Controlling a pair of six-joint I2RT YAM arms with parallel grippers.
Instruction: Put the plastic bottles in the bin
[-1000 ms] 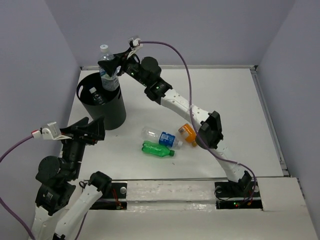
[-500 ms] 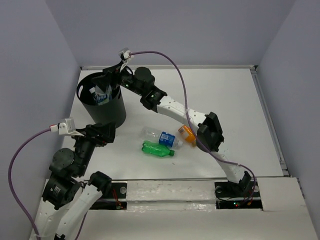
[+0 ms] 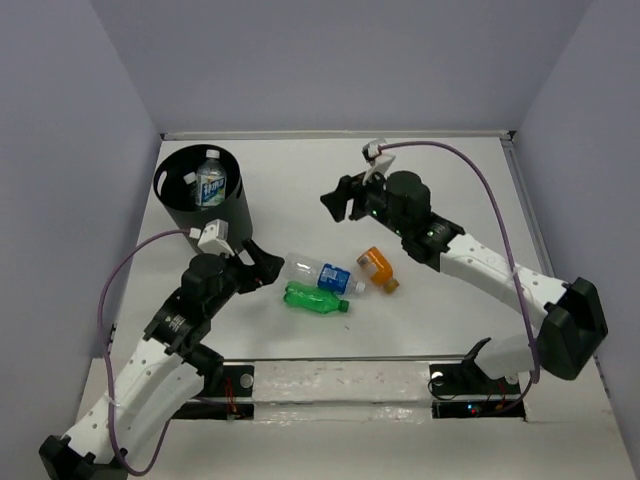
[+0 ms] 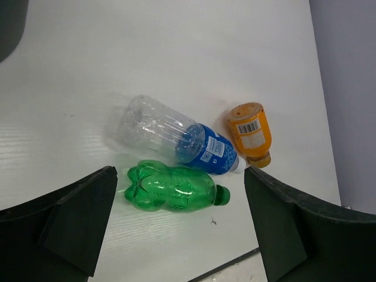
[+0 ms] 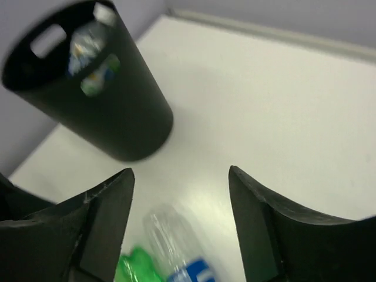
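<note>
The black bin [image 3: 178,212] stands at the back left with a clear, blue-labelled bottle [image 3: 210,181] upright inside it. Three bottles lie mid-table: a clear one with a blue label [image 3: 320,273], a green one [image 3: 315,298] and an orange one [image 3: 377,267]. My left gripper [image 3: 265,268] hovers open just left of them; its view shows the green bottle [image 4: 173,189] between the spread fingers, with the clear bottle [image 4: 176,138] and the orange bottle [image 4: 251,132] beyond. My right gripper [image 3: 338,198] hangs open and empty above the table, right of the bin [image 5: 111,111].
Grey walls close in the table on the left, back and right. A raised lip [image 3: 530,220] runs along the right edge. Purple cables loop off both wrists. The arm bases sit on the near rail [image 3: 340,380].
The right gripper let its clear bottle drop into the bin, then swung back right toward mid-table. The left arm reached forward from the near left to the bottles lying on the table.
</note>
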